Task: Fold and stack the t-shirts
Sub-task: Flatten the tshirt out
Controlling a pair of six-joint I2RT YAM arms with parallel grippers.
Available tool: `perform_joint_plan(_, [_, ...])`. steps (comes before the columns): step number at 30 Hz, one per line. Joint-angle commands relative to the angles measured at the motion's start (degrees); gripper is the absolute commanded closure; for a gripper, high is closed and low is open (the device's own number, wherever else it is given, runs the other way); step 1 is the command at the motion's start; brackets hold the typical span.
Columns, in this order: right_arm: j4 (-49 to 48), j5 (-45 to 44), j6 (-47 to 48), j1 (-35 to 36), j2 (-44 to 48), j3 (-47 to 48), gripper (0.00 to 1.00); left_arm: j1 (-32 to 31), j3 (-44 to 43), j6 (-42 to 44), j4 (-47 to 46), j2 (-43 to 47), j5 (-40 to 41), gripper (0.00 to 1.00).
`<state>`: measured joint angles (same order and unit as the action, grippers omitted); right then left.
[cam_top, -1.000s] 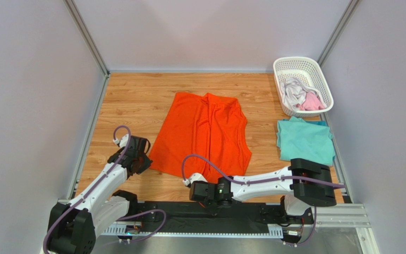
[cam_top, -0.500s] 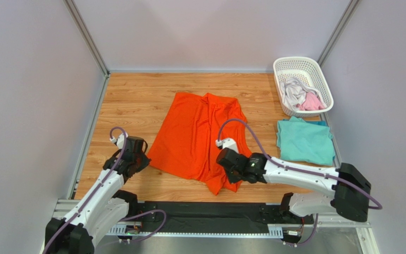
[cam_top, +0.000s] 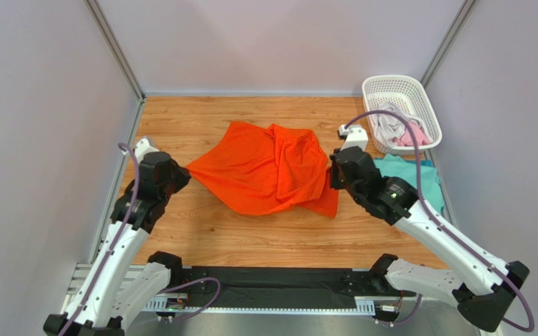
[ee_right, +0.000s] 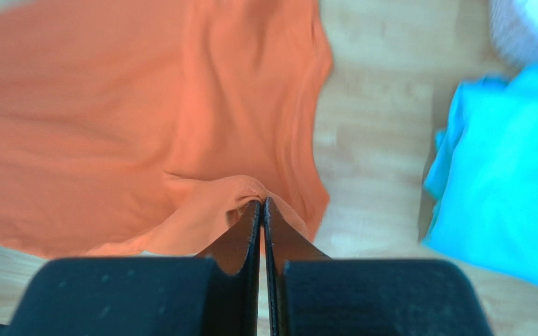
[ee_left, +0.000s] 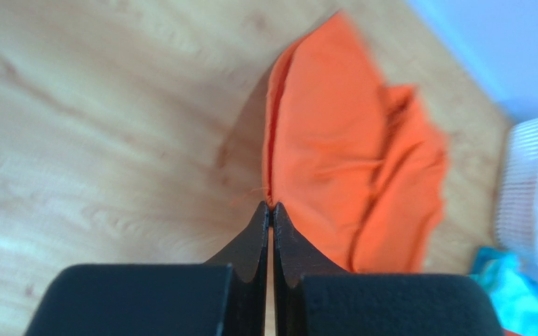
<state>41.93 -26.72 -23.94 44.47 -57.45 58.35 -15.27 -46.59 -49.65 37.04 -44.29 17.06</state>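
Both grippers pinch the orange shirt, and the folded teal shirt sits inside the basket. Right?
No. The teal shirt lies on the table beside the basket, not inside it, as the top view shows. The left gripper and right gripper do pinch the orange shirt.

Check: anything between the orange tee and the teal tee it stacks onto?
Nothing lies on the wood between the orange tee and the teal tee. Only the right arm, right pincer shut on the orange tee, reaches over part of the teal tee. The basket sits behind it.
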Motion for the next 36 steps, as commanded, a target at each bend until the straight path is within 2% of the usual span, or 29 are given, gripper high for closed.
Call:
perform_joint_plan(1, [-0.37, -5.27, 7.24, -0.17, 3.13, 11.94, 1.00, 0.15, -9.03, 3.50, 1.72, 3.68, 2.54, 1.00])
perform_joint_plan(5, [1.04, -5.54, 11.72, -0.17, 4.97, 22.14, 1.00, 0.15, -18.42, 3.50, 2.16, 8.16, 2.63, 1.00])
perform_joint_plan(8, [3.06, -2.56, 15.06, -0.17, 5.94, 29.97, 1.00, 0.15, -25.71, 5.69, 2.25, 9.48, 0.96, 1.00])
perform_joint_plan(14, [7.81, 9.82, 19.11, -0.08, 5.60, 45.52, 1.00, 0.15, -41.88, 9.30, 2.34, 9.05, -6.24, 1.00])
perform_joint_plan(16, [8.16, 11.59, 19.64, -0.17, 6.12, 50.25, 1.00, 0.15, -47.85, 10.01, 2.95, 8.35, -7.91, 1.00])
perform_joint_plan(20, [8.17, 18.96, 21.57, -0.17, 5.95, 57.55, 1.00, 0.15, -55.08, 11.41, 4.62, 7.38, -10.02, 1.00])
perform_joint_plan(26, [10.19, 20.75, 25.51, -0.17, -0.81, 68.64, 1.00, 0.24, -57.56, 12.12, 4.71, 7.29, -10.21, 1.00])
perform_joint_plan(29, [9.05, 13.66, 28.76, -0.17, -5.72, 72.86, 1.00, 0.15, -57.30, 13.26, 4.89, 5.89, -7.75, 1.00])
perform_joint_plan(31, [7.39, 10.30, 32.02, -0.26, -7.93, 73.67, 1.00, 0.24, -56.43, 14.13, 4.89, 4.05, -4.42, 1.00])
perform_joint_plan(32, [5.02, 5.59, 34.55, -0.26, -10.55, 73.49, 1.00, 0.15, -55.98, 14.31, 5.06, 3.34, -1.27, 1.00])
perform_joint_plan(35, [2.56, 1.77, 37.74, -0.96, -14.78, 72.27, 1.00, 0.15, -53.26, 15.46, 5.06, -0.78, 3.32, 1.00])
perform_joint_plan(36, [1.84, 2.98, 37.13, -4.01, -16.88, 71.21, 1.00, 0.15, -52.21, 15.98, 4.63, -2.19, 7.07, 1.00])
